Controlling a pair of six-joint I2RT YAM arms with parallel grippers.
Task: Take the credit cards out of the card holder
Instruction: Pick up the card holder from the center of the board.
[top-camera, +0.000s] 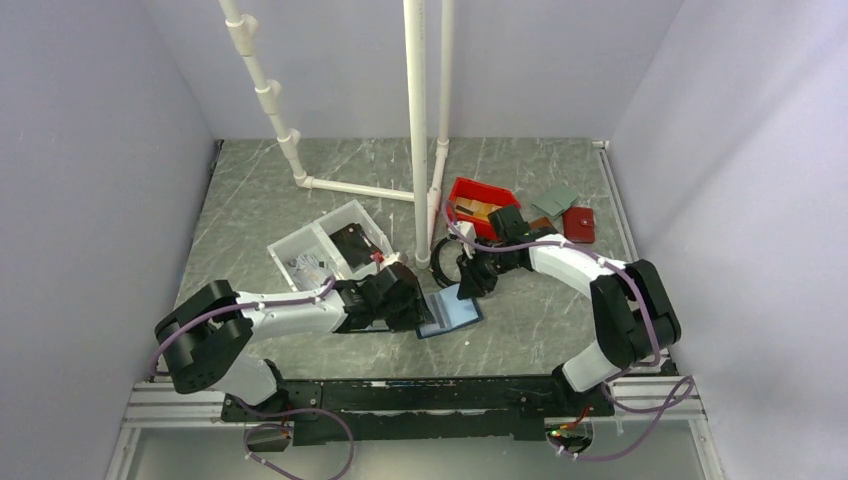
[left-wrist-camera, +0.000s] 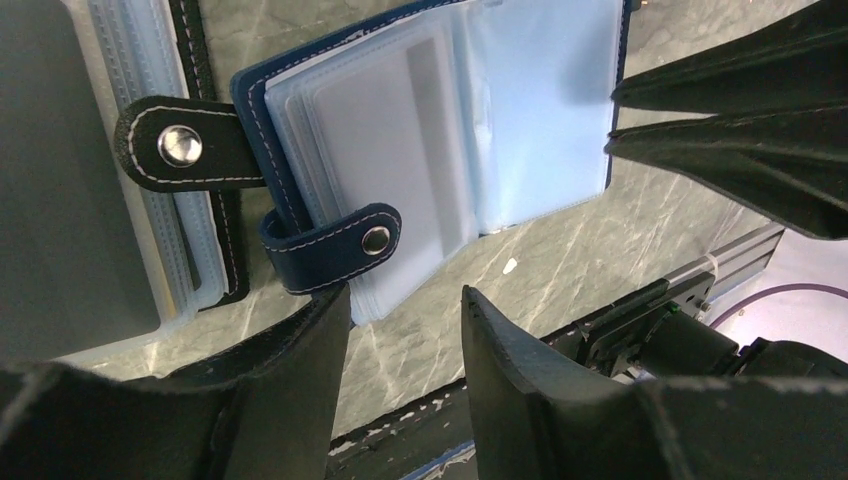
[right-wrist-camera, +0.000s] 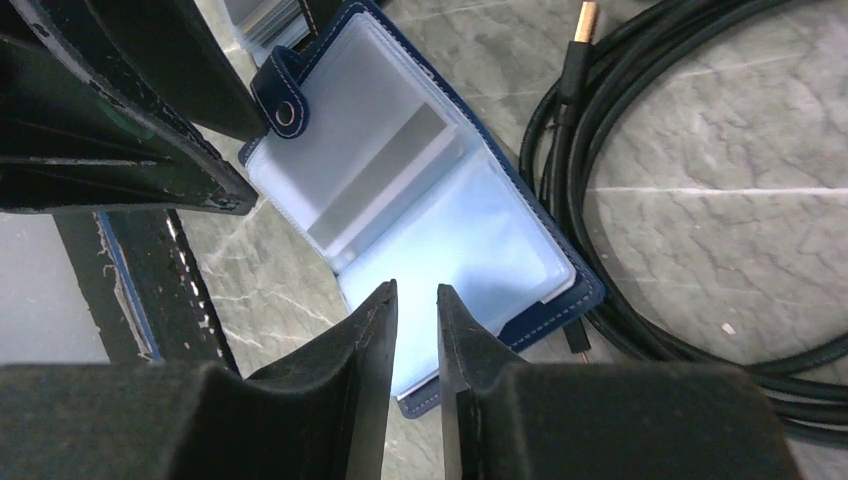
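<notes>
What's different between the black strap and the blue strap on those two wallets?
The black strap looks broader, the blue strap slimmer. The black strap's metal snap looks bigger than the blue strap's. Both have rounded ends and white stitching.

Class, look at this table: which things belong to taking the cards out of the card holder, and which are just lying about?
Belongs to the job: open navy card holder, card in its sleeve, left hand, right hand.

Just lying about: black cable, red bin, white tray, reddish-brown wallet, black-strapped folio.
</notes>
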